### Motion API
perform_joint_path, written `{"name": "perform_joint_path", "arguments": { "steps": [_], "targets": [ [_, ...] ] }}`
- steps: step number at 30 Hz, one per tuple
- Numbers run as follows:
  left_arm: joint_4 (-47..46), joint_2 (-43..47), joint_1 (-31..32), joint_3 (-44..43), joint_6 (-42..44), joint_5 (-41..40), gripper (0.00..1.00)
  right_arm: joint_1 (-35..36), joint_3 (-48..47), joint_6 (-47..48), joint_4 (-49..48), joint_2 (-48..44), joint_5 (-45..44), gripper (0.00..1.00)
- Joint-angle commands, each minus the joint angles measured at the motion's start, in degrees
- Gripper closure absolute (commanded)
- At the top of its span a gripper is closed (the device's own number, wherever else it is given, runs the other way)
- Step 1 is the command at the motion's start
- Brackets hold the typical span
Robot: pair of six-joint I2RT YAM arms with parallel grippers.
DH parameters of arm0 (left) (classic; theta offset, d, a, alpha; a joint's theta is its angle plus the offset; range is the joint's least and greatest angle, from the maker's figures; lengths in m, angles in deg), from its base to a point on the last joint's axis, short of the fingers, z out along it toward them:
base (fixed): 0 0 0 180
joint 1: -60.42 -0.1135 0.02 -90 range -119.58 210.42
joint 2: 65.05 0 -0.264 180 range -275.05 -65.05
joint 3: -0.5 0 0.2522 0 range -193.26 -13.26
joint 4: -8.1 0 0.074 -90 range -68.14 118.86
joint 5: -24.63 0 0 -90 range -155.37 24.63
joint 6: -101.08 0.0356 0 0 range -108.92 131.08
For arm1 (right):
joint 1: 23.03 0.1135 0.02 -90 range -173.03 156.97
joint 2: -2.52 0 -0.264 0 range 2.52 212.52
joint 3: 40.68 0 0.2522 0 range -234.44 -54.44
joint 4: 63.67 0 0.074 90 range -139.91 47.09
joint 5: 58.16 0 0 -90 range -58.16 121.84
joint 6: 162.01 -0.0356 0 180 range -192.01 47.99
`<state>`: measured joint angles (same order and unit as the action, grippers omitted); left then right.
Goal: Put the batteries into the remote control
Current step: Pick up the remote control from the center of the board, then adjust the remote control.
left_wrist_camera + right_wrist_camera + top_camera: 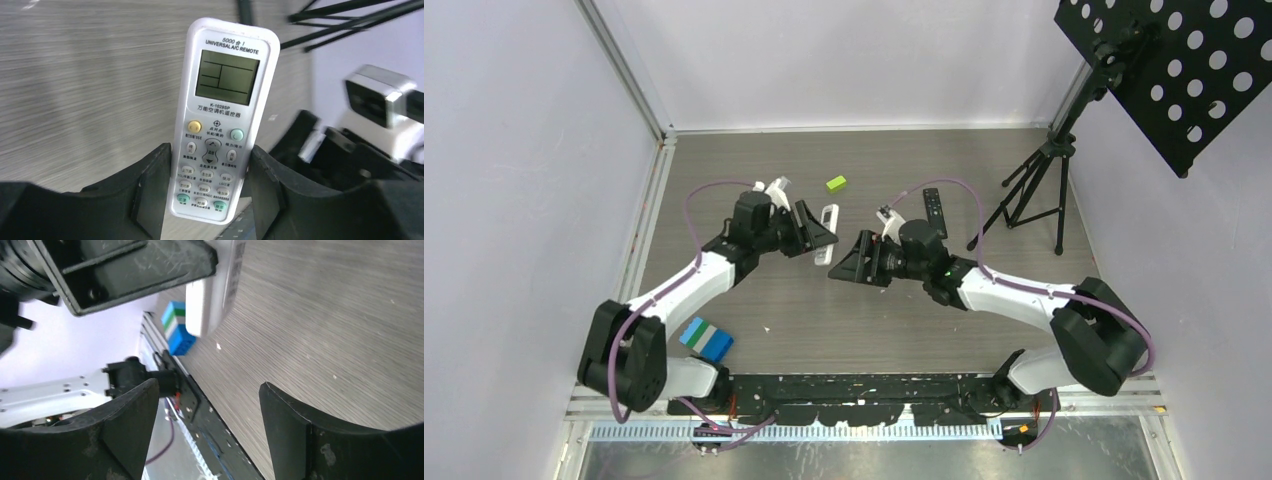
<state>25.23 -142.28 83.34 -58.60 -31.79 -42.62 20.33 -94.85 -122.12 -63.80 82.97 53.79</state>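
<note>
The white air-conditioner remote sits button side up between the fingers of my left gripper, which is shut on its lower end. In the top view the left gripper holds this remote near the table's middle. My right gripper is just right of it, open and empty, its jaws wide apart in the right wrist view. That view shows the white remote's end raised off the table. A black remote lies farther right. No batteries show in any view.
A small green block lies behind the grippers. A blue, green and white block sits at the near left. A black tripod stands at the right under a perforated black panel. Walls enclose the table.
</note>
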Motion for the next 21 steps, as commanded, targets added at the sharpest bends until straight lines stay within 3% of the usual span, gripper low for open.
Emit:
{"name": "perform_joint_path", "arguments": {
  "steps": [1,6,16,21],
  "targets": [
    [-18.5,4.7,0.3,3.5,-15.7,9.0,0.71,0.4,1.1,-7.8,-16.9,-3.9,-3.4,0.21],
    [-30.7,7.1,0.5,7.4,-26.6,11.7,0.73,0.5,1.3,-11.2,-20.0,-5.8,-6.3,0.21],
    [-45.5,6.9,0.5,10.2,-39.1,15.2,0.73,0.5,1.2,-16.3,-28.3,-2.5,-5.2,0.21],
    [-47.7,7.3,0.5,11.4,-40.9,15.5,0.73,0.5,1.3,-16.3,-29.9,-1.9,-4.6,0.34]
  ]
}}
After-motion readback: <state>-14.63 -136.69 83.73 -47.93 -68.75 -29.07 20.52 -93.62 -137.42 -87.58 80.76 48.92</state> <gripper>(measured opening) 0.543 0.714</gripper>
